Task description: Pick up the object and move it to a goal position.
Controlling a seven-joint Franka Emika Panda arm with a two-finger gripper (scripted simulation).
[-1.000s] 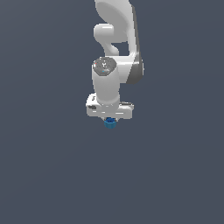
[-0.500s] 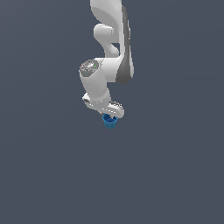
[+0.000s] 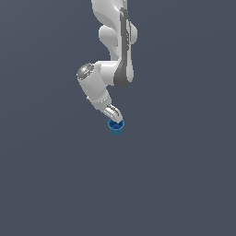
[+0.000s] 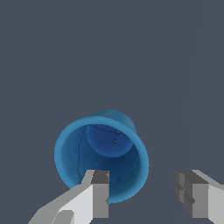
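Note:
The blue cup (image 3: 116, 128) stands upright with its mouth up, just under the arm's hand in the exterior view. In the wrist view the cup (image 4: 103, 151) shows its thick rim and its inside. My gripper (image 3: 117, 120) is tilted and sits right at the cup's rim. It is open (image 4: 145, 194): one finger (image 4: 99, 192) is over the cup's mouth, and the other finger (image 4: 192, 194) is outside the cup, well clear of it. The near part of the rim wall lies between them. Neither finger visibly presses the wall.
A plain dark grey surface (image 3: 184, 184) fills the view all round the cup. The white arm (image 3: 115, 55) reaches down from the top of the exterior view. No other objects show.
The wrist has swung and tilted toward the exterior view's left, so the hand now comes at the cup from a slant. The cup has stayed at about the same spot.

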